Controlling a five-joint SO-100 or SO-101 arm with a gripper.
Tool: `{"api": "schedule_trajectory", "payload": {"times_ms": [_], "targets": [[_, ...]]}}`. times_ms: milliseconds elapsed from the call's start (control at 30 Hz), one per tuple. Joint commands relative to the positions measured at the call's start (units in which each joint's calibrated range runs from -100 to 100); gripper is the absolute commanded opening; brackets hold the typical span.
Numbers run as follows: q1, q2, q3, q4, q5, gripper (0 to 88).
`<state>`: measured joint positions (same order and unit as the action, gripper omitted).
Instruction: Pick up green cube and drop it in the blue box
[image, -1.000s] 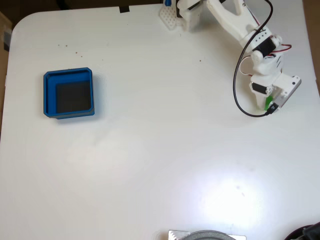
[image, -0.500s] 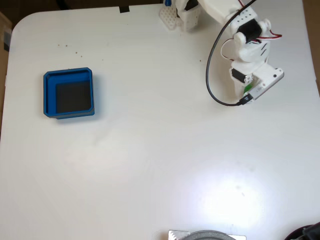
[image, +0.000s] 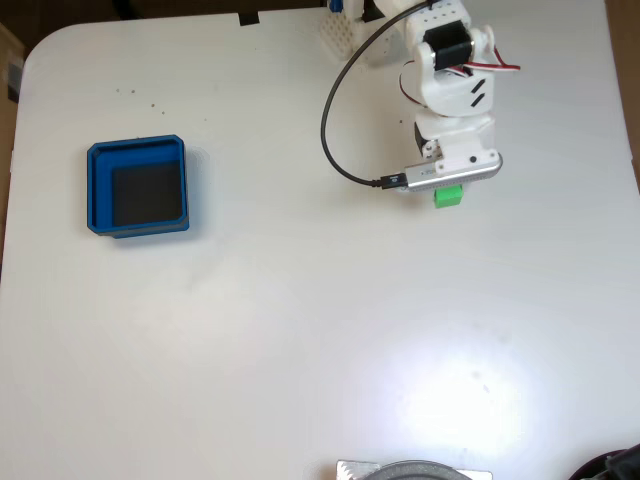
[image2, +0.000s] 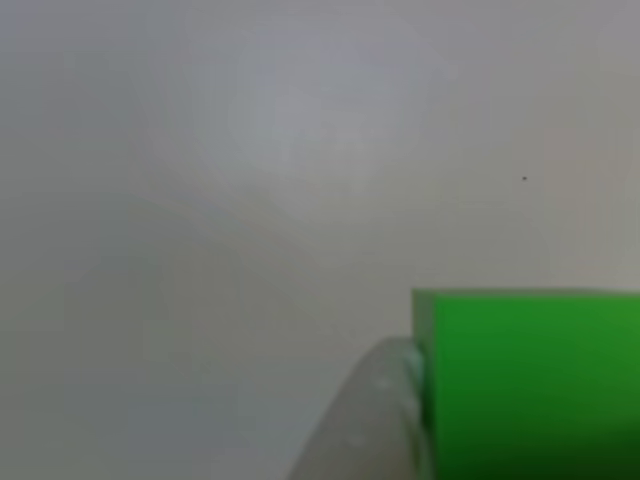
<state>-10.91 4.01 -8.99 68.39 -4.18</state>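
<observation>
The green cube (image: 448, 195) peeks out from under the white arm's head at upper right in the fixed view, held by my gripper (image: 450, 190) above the table. In the other view the green cube (image2: 525, 385) fills the lower right corner, with a pale fingertip (image2: 370, 425) pressed against its left face. The blue box (image: 138, 186), a shallow blue tray with a dark floor, lies far off at the left side of the table in the fixed view, with nothing inside it.
A white table (image: 300, 330) spreads between arm and box. The arm's base and a white perforated block (image: 345, 35) stand at the top edge. A black cable (image: 335, 130) loops left of the arm. A grey round object (image: 415, 470) sits at the bottom edge.
The arm has swung left across the table with the green cube held, from the far right edge toward the centre top. The blue box has not moved.
</observation>
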Motion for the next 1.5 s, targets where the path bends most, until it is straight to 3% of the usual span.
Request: {"api": "schedule_trajectory", "payload": {"times_ms": [0, 800, 1467], "targets": [[4.7, -4.5, -4.0, -0.3, -0.3, 1.6], [41.1, -4.0, -3.8, -0.4, 0.0, 1.6], [51.3, 9.9, -4.1, -21.4, 0.0, 1.6]]}}
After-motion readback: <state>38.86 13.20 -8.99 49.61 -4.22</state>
